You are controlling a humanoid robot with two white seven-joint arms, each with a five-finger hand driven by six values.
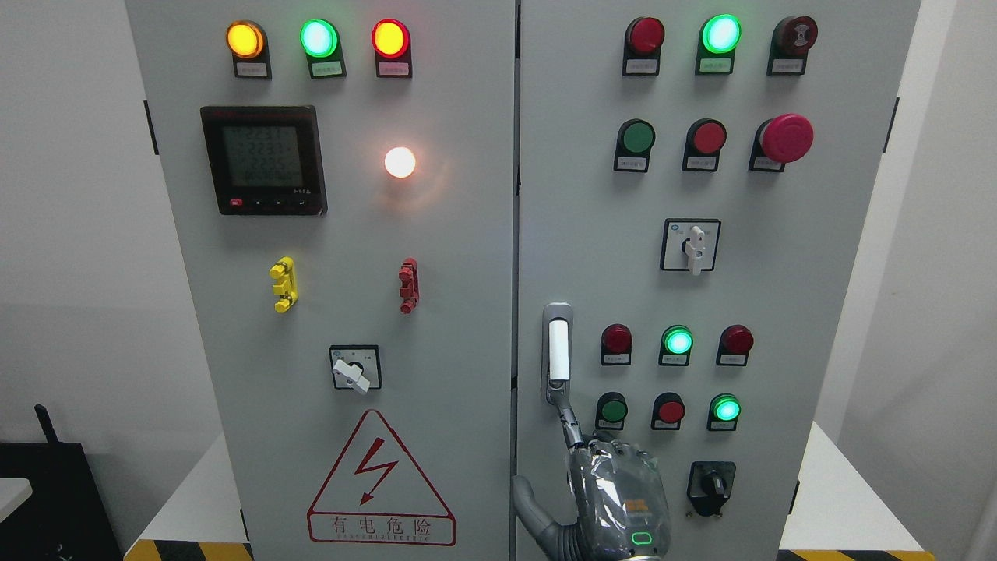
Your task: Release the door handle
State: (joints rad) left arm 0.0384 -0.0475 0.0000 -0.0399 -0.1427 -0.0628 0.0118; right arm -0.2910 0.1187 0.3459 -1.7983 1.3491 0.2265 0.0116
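Observation:
The door handle [558, 352] is a white vertical lever in a grey recessed plate at the left edge of the cabinet's right door [810, 312]. It lies flat in its plate and the door is closed. My right hand [615, 499] comes up from the bottom edge just below the handle, its back towards the camera. Its index finger [571, 421] points up and its tip reaches the handle's lower end. The thumb [530, 506] is spread to the left. The hand does not grasp the handle. My left arm is not in view.
The left door [467, 327] carries a meter [263, 160], lit lamps, a rotary switch [355, 368] and a red warning triangle [380, 483]. The right door has lamps, push buttons, a red mushroom stop button [785, 138] and two rotary switches [691, 245] [711, 487]. White walls stand on both sides.

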